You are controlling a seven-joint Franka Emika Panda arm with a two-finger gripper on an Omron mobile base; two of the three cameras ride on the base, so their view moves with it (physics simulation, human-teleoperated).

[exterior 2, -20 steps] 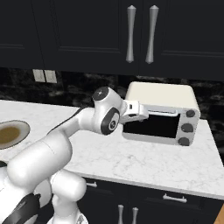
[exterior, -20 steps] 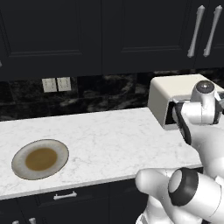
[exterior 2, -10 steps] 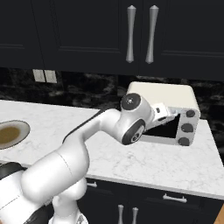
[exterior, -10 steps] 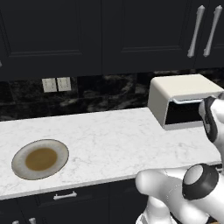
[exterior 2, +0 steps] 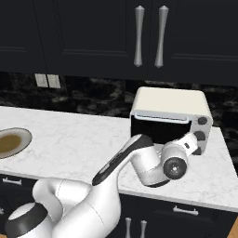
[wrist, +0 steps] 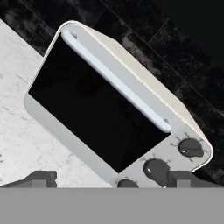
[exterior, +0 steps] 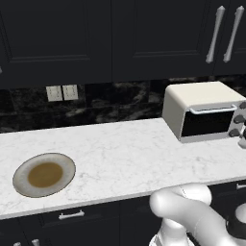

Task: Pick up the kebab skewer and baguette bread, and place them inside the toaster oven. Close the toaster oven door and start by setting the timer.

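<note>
A round ceramic plate (exterior: pixel 44 175) with a brown centre lies at the left of the white marble counter (exterior: pixel 120 153); at the right stands the boxy cream toaster oven (exterior: pixel 204 109), its dark glass door (wrist: pixel 94 111) shut, facing the fingers (wrist: pixel 111 179), which are spread apart, holding nothing

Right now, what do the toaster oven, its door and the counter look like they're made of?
Toaster oven: probably painted metal, smooth matte cream. Toaster oven door: likely glass, dark and glossy, with a pale silvery bar handle, maybe metal. Counter: looks like marble, white with grey veins.
</note>
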